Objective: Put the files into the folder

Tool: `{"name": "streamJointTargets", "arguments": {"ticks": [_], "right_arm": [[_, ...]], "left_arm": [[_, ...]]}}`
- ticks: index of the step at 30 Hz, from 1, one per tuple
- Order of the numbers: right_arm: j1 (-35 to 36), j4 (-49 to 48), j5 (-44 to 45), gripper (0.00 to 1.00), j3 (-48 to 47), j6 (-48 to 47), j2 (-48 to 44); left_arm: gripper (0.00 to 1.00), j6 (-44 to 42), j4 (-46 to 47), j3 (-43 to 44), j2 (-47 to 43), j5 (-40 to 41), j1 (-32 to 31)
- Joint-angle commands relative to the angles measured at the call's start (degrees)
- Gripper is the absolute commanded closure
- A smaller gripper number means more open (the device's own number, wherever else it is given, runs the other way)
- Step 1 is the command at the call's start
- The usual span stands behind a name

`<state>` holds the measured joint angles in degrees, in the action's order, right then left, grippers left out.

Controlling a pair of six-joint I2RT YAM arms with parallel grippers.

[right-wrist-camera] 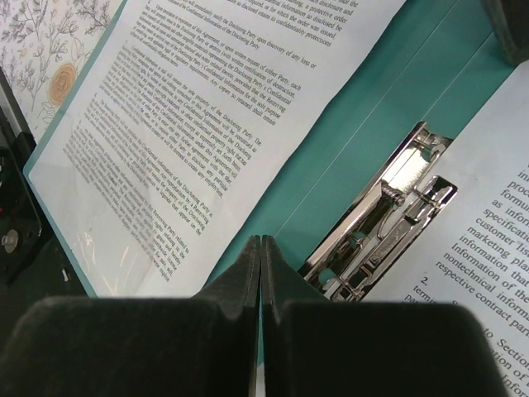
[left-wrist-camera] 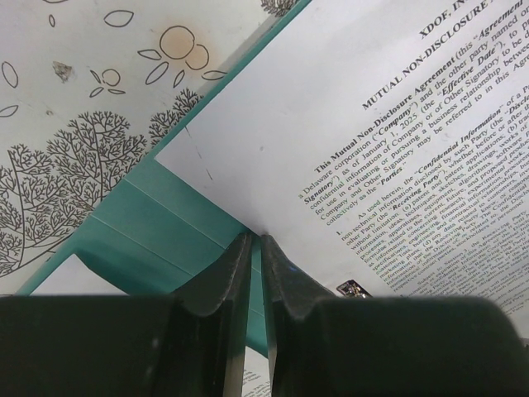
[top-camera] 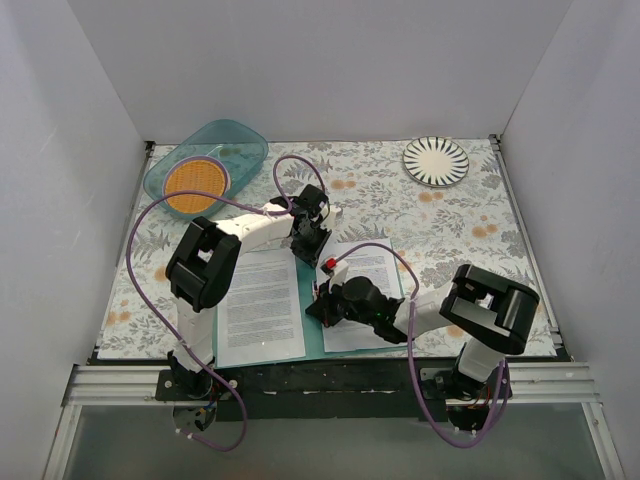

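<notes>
Since the files (top-camera: 260,305) are laid out on the opened folder (right-wrist-camera: 372,91), 1 on each side of its spine, the task is judged to be well along, with the fastening of the paper and the closing of the cover not yet done. The right gripper (right-wrist-camera: 260,241) is seen clenched, its 2 fingers pressed flat together with nothing between them, and its tips are held over the bare teal spine. The metal clip (right-wrist-camera: 384,219) is found just beside those tips, to their right in the wrist view and apart from them. Its long axis runs along the spine, slanting up and away from the fingers. 1 sheet (right-wrist-camera: 190,124) is spread to the left of the fingers, and the other sheet (right-wrist-camera: 488,231) is seen beyond the clip. Whether its edge is tucked beneath the clip cannot be told.

The left gripper (left-wrist-camera: 254,241) is placed further along the spine, beyond the right one, with its jaws drawn almost together so that only a thin slit is left. A sheet edge reaches right up to its fingertips, but whether the paper is pinched cannot be told. The right gripper is judged the nearer to the clip, so the clip would best be reached from that side, by a short sideways move across the spine rather than along it.
</notes>
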<state>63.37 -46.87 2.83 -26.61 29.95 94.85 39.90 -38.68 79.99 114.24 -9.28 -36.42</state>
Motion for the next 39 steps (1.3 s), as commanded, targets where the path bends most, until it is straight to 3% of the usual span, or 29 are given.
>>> {"name": "streamJointTargets", "arguments": {"ticks": [1,14,39], "right_arm": [[-1.14,5.66,-1.51,0.99,3.58,0.54,3.41],[-7.82,-0.59,-8.36,0.99,5.43,2.56,6.49],[-8.18,-1.91,-10.74,0.99,9.03,5.29,10.97]], "left_arm": [[0.90,-1.23,-2.90,-2.82,4.50,2.07,0.57],[0.90,-0.88,-3.77,-1.85,5.21,1.54,0.57],[0.90,-1.05,-4.74,0.70,6.09,1.10,0.57]]}}
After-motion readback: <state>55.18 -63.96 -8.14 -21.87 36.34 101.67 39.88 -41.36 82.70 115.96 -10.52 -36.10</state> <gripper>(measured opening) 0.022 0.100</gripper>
